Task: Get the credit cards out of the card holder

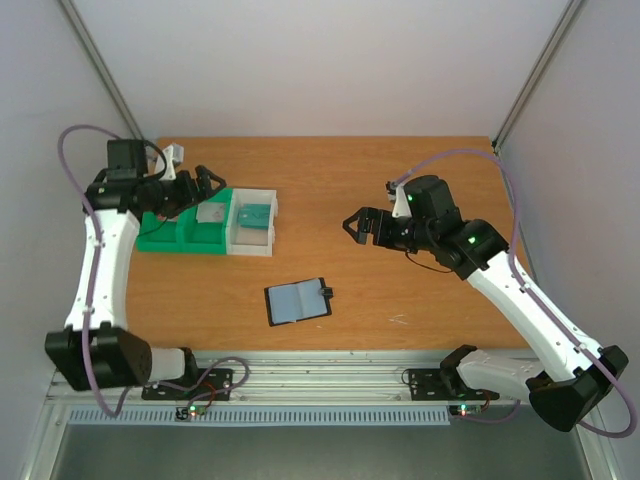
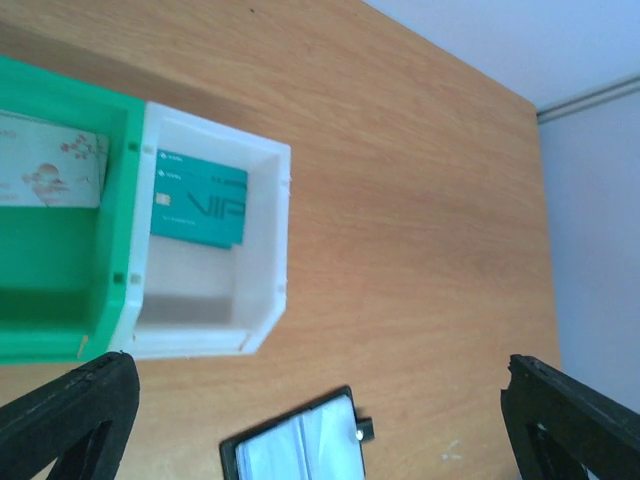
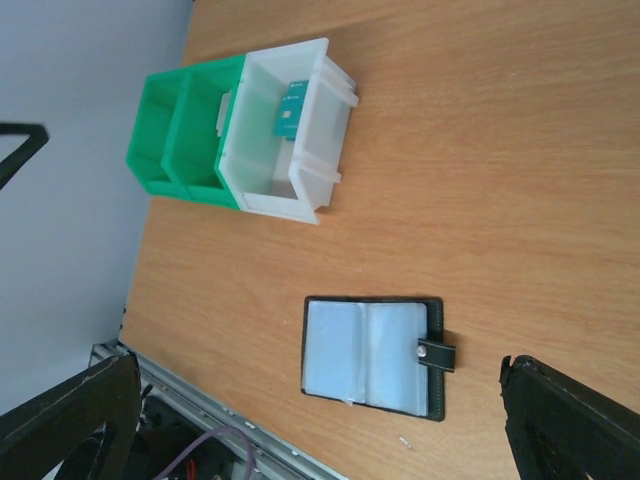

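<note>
1. Your left fingers (image 2: 70,415) are spread wide over the green tray (image 2: 113,235) and pinch nothing. Your right fingers (image 3: 570,420), spread and empty too, hang over the desk (image 1: 420,160).
2. The card holder (image 1: 297,302) lies open near the desk's front edge, probably so that either side can reach its pockets.
3. I count at least three cards out: teal cards (image 2: 198,205) in the white tray (image 2: 280,235) and a pale flowered card (image 2: 50,172) in the green tray. The single card holder looks empty.

Brown wooden table (image 1: 400,180). Directly on it: green tray (image 1: 160,243) beneath the left gripper (image 1: 210,184), white tray (image 1: 250,250) touching it, just ahead of that gripper; black card holder (image 1: 297,301) lying open, ahead of the right gripper (image 1: 351,226), apart from both trays.
</note>
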`<action>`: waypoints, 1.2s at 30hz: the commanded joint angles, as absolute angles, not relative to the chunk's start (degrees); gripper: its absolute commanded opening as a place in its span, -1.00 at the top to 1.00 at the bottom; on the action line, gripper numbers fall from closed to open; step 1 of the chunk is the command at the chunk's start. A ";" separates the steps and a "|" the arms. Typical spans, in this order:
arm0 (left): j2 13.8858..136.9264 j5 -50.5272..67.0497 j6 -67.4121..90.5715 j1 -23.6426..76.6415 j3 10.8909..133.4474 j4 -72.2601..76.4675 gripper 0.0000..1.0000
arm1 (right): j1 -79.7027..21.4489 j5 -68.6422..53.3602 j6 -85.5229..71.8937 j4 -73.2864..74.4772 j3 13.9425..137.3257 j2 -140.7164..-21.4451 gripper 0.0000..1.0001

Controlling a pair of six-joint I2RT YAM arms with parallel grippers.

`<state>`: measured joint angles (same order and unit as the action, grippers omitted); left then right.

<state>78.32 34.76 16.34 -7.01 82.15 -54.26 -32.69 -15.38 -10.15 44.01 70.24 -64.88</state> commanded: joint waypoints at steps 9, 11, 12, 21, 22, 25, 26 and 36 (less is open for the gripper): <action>62.52 45.45 21.50 -6.33 63.25 -53.06 -0.99 | -32.34 -16.91 -9.88 45.75 67.93 -64.35 -0.97; 59.90 44.49 23.91 -6.33 59.48 -51.53 -0.99 | -32.34 -17.85 -10.65 44.33 66.15 -64.53 -0.97; 58.65 43.75 24.96 -6.33 57.77 -50.96 -0.99 | -32.34 -18.21 -11.05 43.84 65.36 -64.88 -0.97; 54.29 40.99 32.97 -0.76 43.86 -42.96 -0.24 | -32.79 -25.46 -12.15 37.10 59.83 -71.54 -0.55; 54.28 40.28 34.72 1.72 42.39 -40.84 -0.21 | -33.05 -25.59 -12.13 36.29 59.07 -72.61 -0.37; 56.66 37.43 39.09 7.63 38.43 -35.25 -0.09 | -33.45 -27.17 -13.37 32.34 56.25 -75.62 0.14; 58.13 36.99 40.32 9.31 37.42 -33.29 0.00 | -33.61 -27.79 -13.73 31.04 55.10 -76.53 0.20; 68.90 31.82 45.38 17.25 30.55 -20.77 0.16 | -38.94 -26.12 -14.26 25.95 53.21 -87.00 0.26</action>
